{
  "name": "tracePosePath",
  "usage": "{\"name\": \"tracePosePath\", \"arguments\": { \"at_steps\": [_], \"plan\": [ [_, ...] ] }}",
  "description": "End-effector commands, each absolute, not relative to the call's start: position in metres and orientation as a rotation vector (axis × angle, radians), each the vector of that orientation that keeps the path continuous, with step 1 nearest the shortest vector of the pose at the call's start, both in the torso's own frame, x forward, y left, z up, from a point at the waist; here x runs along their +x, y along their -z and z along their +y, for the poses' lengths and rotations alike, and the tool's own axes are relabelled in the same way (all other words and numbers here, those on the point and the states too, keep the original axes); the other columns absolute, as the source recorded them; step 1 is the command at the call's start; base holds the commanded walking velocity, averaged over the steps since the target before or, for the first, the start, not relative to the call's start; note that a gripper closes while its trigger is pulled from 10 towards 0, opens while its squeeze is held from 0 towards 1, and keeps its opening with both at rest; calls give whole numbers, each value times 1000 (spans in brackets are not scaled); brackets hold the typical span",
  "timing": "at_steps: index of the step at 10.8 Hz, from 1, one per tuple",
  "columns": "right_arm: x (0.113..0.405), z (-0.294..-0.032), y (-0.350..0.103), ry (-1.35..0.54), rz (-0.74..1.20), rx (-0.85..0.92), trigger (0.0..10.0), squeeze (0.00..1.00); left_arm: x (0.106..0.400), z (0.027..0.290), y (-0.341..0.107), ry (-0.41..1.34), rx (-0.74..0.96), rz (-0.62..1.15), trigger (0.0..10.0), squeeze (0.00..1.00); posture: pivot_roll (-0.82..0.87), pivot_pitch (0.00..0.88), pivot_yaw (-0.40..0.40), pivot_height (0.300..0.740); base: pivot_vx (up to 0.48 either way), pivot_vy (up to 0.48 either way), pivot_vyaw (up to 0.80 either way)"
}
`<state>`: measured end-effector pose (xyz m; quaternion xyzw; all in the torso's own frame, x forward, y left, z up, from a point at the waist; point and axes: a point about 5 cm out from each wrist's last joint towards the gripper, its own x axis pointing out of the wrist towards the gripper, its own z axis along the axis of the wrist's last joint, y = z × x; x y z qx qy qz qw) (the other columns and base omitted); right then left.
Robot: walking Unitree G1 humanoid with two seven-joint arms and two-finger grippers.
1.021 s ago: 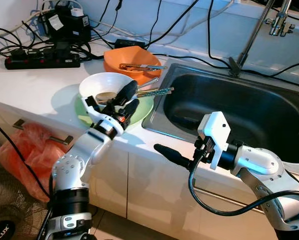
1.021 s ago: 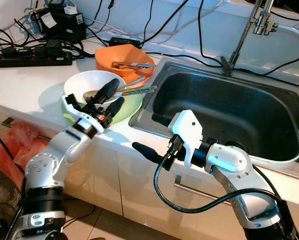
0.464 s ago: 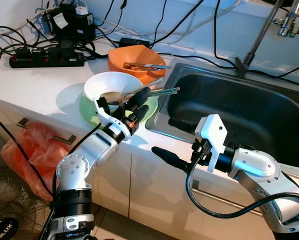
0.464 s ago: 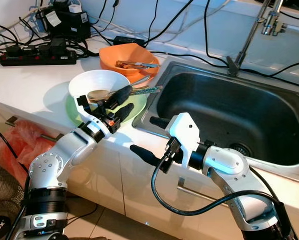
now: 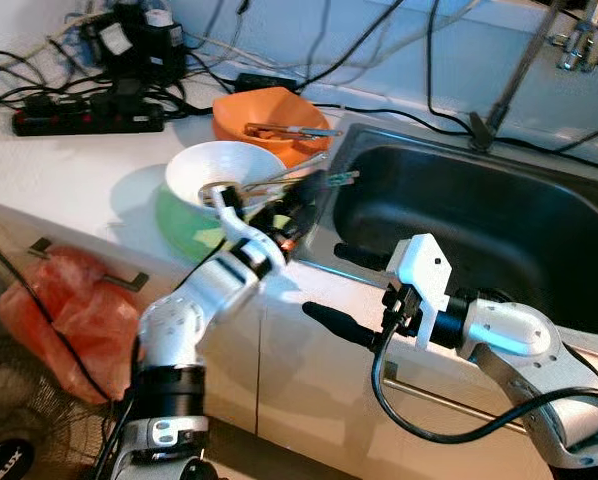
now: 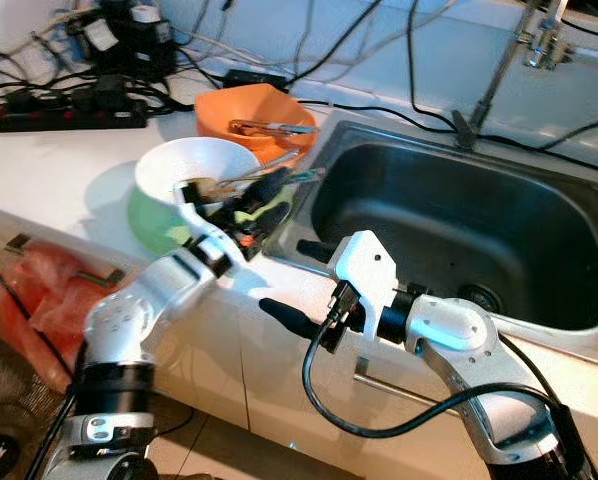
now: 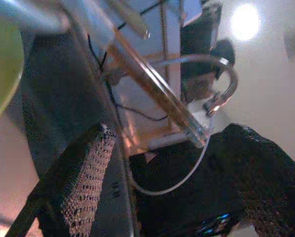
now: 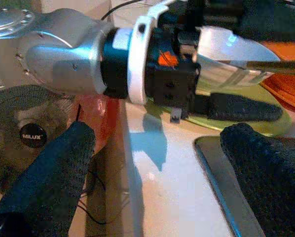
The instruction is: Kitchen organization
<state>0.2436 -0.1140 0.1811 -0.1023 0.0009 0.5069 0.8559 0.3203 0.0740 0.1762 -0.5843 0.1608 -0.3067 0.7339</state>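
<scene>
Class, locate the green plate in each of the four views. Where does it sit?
Left eye view: green plate, left of centre on the counter.
Right eye view: left of centre.
Left wrist view: blurred green patch.
Right wrist view: green sliver.
Shared landmark: white bowl on it.

The left gripper (image 5: 291,212) pushes on past the white bowl (image 5: 219,172) toward the sink (image 5: 499,235), its fingers now spread beside the chopsticks (image 5: 319,182) at the sink's edge. The right gripper (image 5: 341,290) drifts slightly lower, fingers apart as before.
</scene>
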Motion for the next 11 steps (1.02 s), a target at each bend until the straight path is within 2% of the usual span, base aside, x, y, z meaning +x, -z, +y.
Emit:
{"name": "tracePosePath", "arguments": {
  "at_steps": [1,2,4,7,11],
  "plan": [
    [242,-118,-184,-1064,4,-223,10000,0,319,71,-172,669,-1257,379,10000,0,27,28,-44,740,0,0,0],
    [240,-117,-183,-1063,7,-221,10000,0,315,81,-165,641,-1209,375,10000,0,34,35,-46,740,0,0,0],
    [241,-117,-182,-1072,11,-211,10000,0,314,91,-160,593,-1238,354,10000,0,34,35,-46,740,0,0,0],
    [239,-113,-184,-1076,-1,-204,10000,0,340,81,-172,562,-1285,272,10000,0,25,34,-45,740,0,0,0],
    [239,-126,-190,-1033,-3,-185,10000,0,346,83,-182,572,-1338,207,10000,0,10,40,-31,740,0,0,0]
  ]
}}
